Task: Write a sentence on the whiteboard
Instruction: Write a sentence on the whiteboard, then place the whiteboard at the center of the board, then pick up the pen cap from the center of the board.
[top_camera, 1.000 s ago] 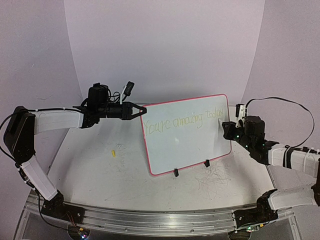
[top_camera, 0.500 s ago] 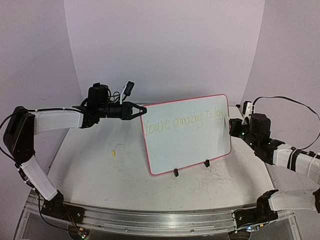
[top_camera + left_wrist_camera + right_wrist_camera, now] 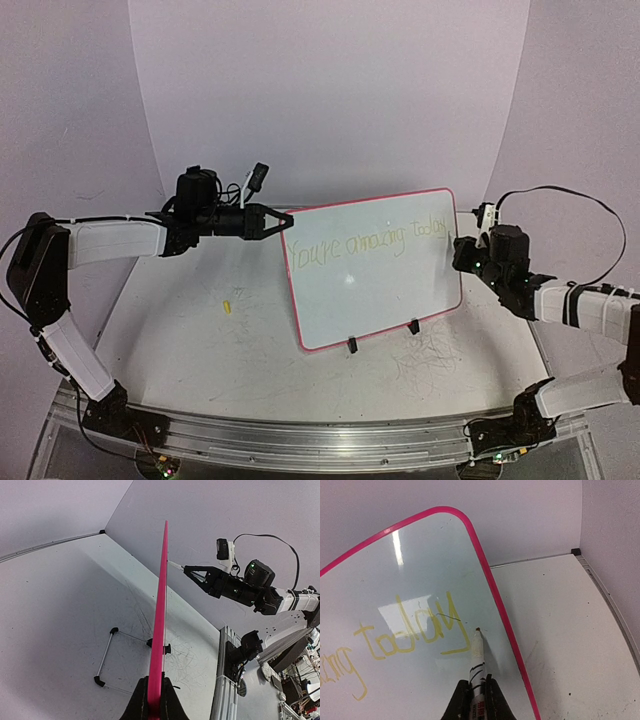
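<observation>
Pink-red edging is seen all round the whiteboard (image 3: pixel 380 290), which is stood upright on the bench (image 3: pixel 190 350) on two black clip feet (image 3: pixel 352 345). It is placed between the two arms, with its written face turned toward the near edge. Across the upper part of the board the sentence (image 3: pixel 365 243) is written in faint yellow-green letters. "You're amazing today" can be read, rising slightly toward the right. In the right wrist view only the last word and the tail of the one before it are shown.

The board's upper left corner is pinched by the left jaws, which are pressed together onto the pink rim. In the left wrist view the board is seen edge-on, as a thin pink line running up from between those jaws. The left arm (image 3: pixel 110 240) is stretched out level from the left side.

A marker (image 3: pixel 477 655) with a pale barrel is clamped in the right jaws and is pointed forward from between them. Its dark tip is placed just right of the final "y", close inside the board's right rim. Whether the tip is touching the surface cannot be told for certain. The right arm (image 3: pixel 570 300) is extended in from the right side.

On the bench, a small yellow object (image 3: pixel 227 306) is seen lying left of the board, well apart from it. Dark scribble marks (image 3: pixel 430 355) are seen on the surface in front of the feet.
</observation>
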Robot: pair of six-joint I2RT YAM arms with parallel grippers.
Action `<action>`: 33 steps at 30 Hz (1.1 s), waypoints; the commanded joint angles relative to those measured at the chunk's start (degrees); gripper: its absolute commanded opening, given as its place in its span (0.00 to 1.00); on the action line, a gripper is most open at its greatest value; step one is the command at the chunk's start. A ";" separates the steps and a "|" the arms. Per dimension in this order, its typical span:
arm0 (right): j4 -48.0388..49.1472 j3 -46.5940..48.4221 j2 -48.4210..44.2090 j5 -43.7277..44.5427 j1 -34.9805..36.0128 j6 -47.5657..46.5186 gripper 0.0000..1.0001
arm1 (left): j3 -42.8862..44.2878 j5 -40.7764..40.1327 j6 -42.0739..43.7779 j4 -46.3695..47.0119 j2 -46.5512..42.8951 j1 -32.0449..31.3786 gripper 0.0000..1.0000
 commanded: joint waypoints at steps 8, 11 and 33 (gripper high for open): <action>-21.03 5.84 -23.35 5.15 -0.31 0.07 0.00 | 0.44 -2.43 2.39 -3.75 -0.57 -0.95 0.05; -27.93 7.67 -26.84 5.13 -0.27 -1.90 0.00 | 0.92 -4.04 2.05 -4.25 -1.26 -0.87 0.16; -25.71 4.87 -26.45 -12.66 -0.32 -1.21 0.00 | -5.42 -41.00 -5.68 -38.39 -27.10 4.06 0.71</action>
